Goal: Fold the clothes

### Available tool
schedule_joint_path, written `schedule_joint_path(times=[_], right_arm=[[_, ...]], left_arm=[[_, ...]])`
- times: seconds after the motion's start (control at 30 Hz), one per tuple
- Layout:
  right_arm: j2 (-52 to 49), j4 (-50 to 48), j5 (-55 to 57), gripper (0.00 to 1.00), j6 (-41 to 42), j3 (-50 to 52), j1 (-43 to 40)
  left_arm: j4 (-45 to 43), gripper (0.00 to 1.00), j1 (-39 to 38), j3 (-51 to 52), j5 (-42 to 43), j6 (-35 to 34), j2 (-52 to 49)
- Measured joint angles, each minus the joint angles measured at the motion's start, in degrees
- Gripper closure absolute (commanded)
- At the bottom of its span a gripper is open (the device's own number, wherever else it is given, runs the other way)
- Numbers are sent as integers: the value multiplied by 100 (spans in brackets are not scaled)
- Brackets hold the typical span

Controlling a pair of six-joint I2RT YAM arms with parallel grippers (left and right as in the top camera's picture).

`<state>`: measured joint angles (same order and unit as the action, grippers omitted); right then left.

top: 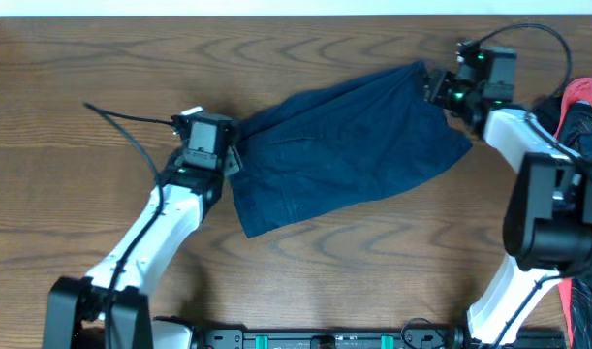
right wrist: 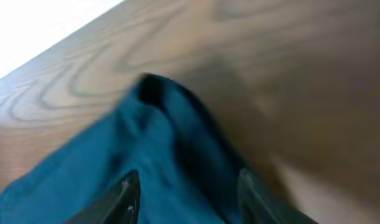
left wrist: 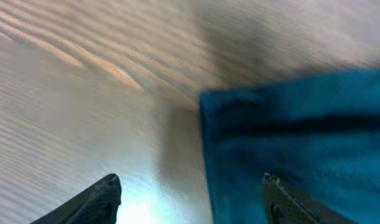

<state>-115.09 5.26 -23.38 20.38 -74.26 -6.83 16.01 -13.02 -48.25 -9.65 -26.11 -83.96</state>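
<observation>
The shorts [top: 344, 145] lie spread on the table [top: 73, 213], roughly in its middle, running aslant from the near left up to the far right. They look doubled over into a broad, uneven slab, with a few soft creases across the top. The left gripper [top: 230, 147] sits at the shorts' left end, low over the wood. In the left wrist view its fingers [left wrist: 102, 196] stand wide apart; one is over bare table, the other over the cloth, and the cloth's straight edge and corner lie between them, flat and ungripped. The right gripper [top: 433, 87] is at the shorts' far right corner, near the table's back edge. In the right wrist view its fingers [right wrist: 124, 199] are parted about halfway, with a loose raised fold of cloth between and beyond them; the fold peaks just ahead of the tips, and nothing looks pinched. A black cable [top: 121, 124] trails over the table left of the left arm. A red cloth [top: 584, 109] shows at the right edge, behind the right arm.
</observation>
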Motion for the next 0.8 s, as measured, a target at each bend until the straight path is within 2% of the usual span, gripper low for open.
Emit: schedule_joint_path(times=[0.1, 0.2, 0.33, 0.4, 0.5, 0.63, 0.7, 0.77, 0.8], right_arm=[[295, 868, 72, 47, -42, -7, -282], [461, 1858, 249, 44, -131, -44, -533], [468, 3034, 627, 40, -243, -22, -726], [468, 3086, 748, 40, -291, 68, -774], [468, 2684, 802, 40, -330, 365, -763], [472, 1705, 527, 40, -592, 960, -636], [501, 1298, 330, 55, -761, 1099, -553], [498, 1150, 186, 87, -863, 1244, -450], [498, 1161, 162, 95, -918, 1283, -433]], left_arm=[[323, 20, 50, 2, 833, 72, -20], [686, 19, 52, 2, 1543, 107, -153], [977, 19, 55, 4, 1989, 157, -420], [975, 21, 55, 4, 2114, 221, -577], [870, 35, 55, 4, 2203, 278, -822], [739, 63, 55, -22, 2297, 343, -1161], [667, 76, 57, -24, 2326, 369, -1222], [640, 81, 59, -48, 2378, 479, -1272], [638, 88, 61, -48, 2387, 503, -1276]])
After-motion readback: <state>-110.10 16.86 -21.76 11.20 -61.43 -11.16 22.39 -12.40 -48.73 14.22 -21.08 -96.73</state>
